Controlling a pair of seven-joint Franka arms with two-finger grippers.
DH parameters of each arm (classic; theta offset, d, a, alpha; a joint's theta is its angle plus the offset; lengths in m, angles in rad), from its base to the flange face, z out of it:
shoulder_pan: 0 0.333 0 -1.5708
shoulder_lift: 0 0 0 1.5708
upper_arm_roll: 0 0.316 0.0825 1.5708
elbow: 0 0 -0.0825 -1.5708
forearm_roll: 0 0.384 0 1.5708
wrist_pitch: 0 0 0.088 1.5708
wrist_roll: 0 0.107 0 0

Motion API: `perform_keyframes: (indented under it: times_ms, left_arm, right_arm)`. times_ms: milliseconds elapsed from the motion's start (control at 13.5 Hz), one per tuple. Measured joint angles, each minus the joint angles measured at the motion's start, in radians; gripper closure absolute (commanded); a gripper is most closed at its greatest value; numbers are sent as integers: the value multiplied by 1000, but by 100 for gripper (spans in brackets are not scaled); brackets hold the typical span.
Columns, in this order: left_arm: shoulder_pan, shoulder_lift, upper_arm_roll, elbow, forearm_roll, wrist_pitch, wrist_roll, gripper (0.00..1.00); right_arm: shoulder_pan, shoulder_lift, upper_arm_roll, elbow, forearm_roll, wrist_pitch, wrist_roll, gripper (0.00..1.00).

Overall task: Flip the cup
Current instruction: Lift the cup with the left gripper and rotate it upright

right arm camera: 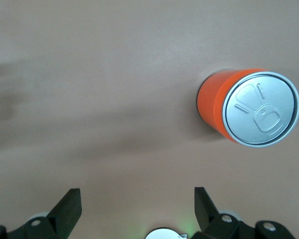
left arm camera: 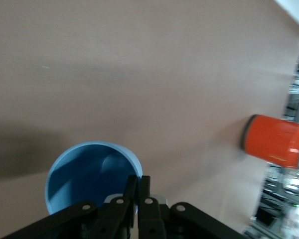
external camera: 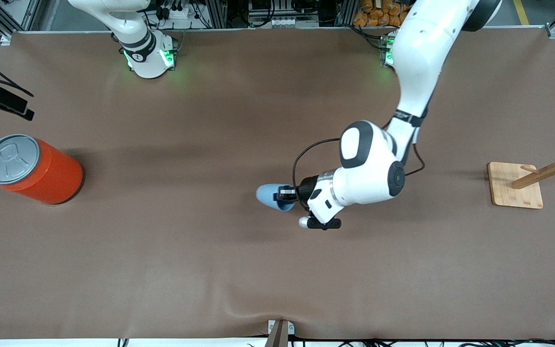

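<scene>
Where brown cloth covers it: table (external camera: 171, 250);
Cup (external camera: 270, 196): mid-table, on its side, hollow showing;
Left gripper (external camera: 288, 194): clamped on its rim;
Right gripper (right arm camera: 137, 211): apart, over the orange can (external camera: 34, 169) by the right arm's edge.

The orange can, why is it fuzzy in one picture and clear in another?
In the left wrist view the orange can sits at the frame's edge, soft and smeared; in the right wrist view it is crisp, its grey lid shiny; in the front view it casts a soft shadow.

The left end effector (external camera: 284, 194) gripped the light-blue cup (external camera: 272, 197) by its rim, over the middle of the tabletop (external camera: 186, 250). An orange can (external camera: 34, 169) stood near the right arm's end, a wooden rack (external camera: 537, 179) near the left arm's.
</scene>
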Motion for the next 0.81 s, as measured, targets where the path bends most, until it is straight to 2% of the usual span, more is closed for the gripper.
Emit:
perform_keyframes:
  times_ms: [444,815]
  left_arm:
    - [132,-147,7,-8,358,-285,-26,100]
    - [224,-235,9,-109,589,-319,-18,100]
  right_arm:
    - [-2,-35,-3,19,-12,-109,0,0]
    - [-1,-75,4,45,-12,-133,0,0]
